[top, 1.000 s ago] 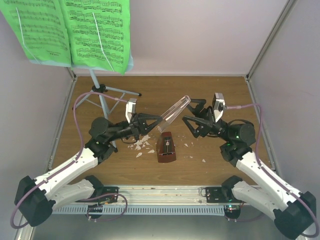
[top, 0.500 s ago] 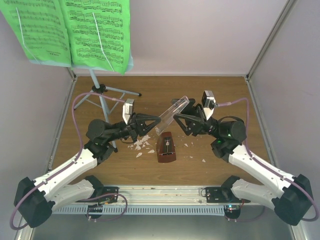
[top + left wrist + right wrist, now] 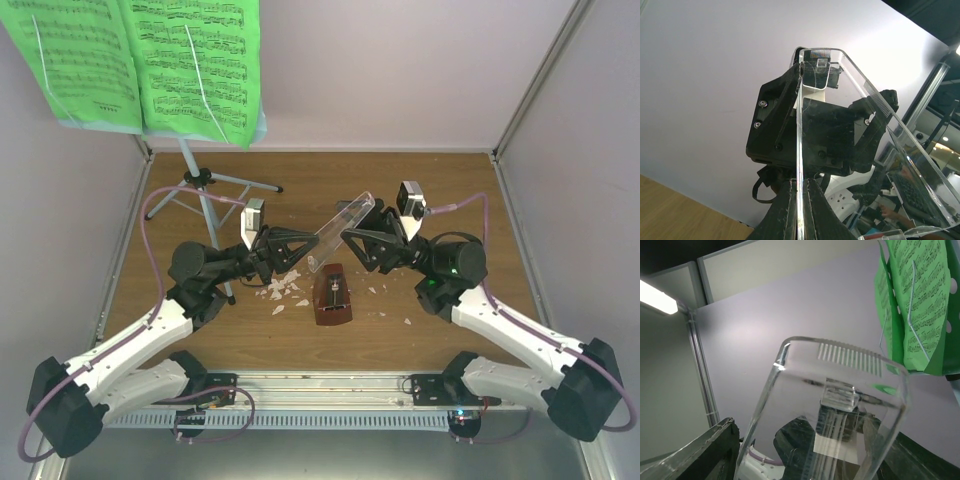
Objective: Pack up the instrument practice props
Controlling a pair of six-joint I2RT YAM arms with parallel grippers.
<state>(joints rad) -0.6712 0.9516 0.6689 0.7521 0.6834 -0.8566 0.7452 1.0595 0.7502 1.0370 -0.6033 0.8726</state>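
Wooden tabletop bears metronome and crumbs between lilac walls.

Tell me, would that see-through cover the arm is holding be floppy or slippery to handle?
Probably stiff: the clear cover looks straight though the left gripper clamps only its lower end. Likely light, held aloft tilted that way. Its glossy walls look slippery, perhaps brittle.

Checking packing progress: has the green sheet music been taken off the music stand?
No, the green sheet music hangs on the music stand at the back left corner.
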